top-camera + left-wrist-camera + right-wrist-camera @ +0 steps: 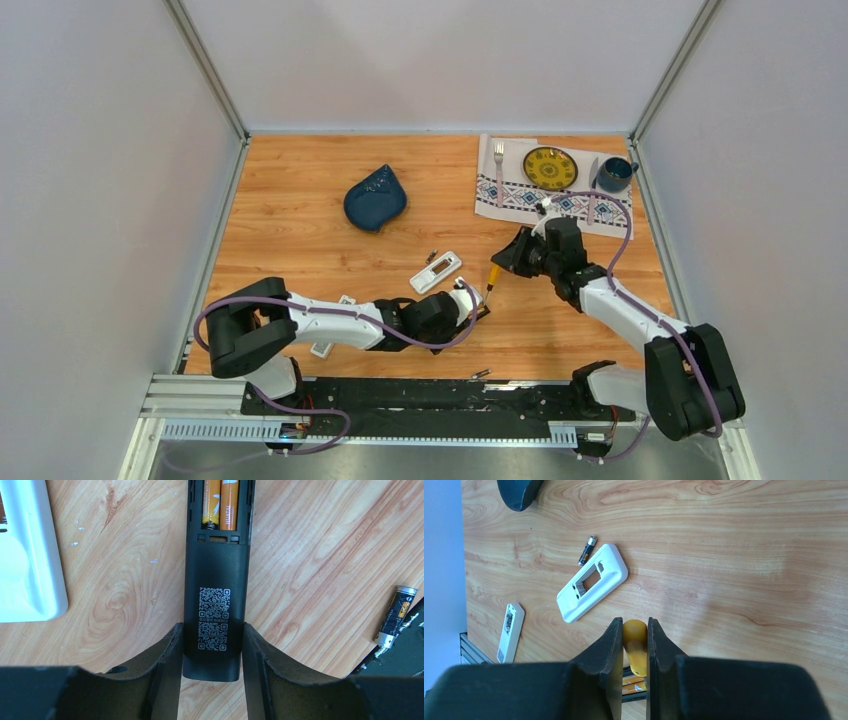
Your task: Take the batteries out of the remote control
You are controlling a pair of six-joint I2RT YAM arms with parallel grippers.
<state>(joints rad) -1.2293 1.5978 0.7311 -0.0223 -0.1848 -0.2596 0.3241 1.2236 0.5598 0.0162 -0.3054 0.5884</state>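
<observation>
My left gripper [212, 630] is shut on the lower end of a black remote control [216, 595] lying back-up on the wooden table. Its compartment is uncovered and holds two orange-gold batteries [220, 505] side by side. My right gripper [634, 625] is shut on the orange-handled screwdriver [635, 647], which points down at those batteries [633, 682]. From above, the two grippers [468, 303] [503, 263] meet near the table's middle. A loose dark battery [396, 615] lies right of the black remote. Another dark battery [587, 550] lies beside a white remote [593, 581] with an empty compartment.
A narrow white piece [509, 632] lies near the front left edge. A blue leaf-shaped dish [375, 197] sits at the back. At the back right, a placemat [520, 195] carries a fork, a yellow plate [550, 167] and a blue mug [614, 175]. A small cylinder [480, 375] rests at the front rail.
</observation>
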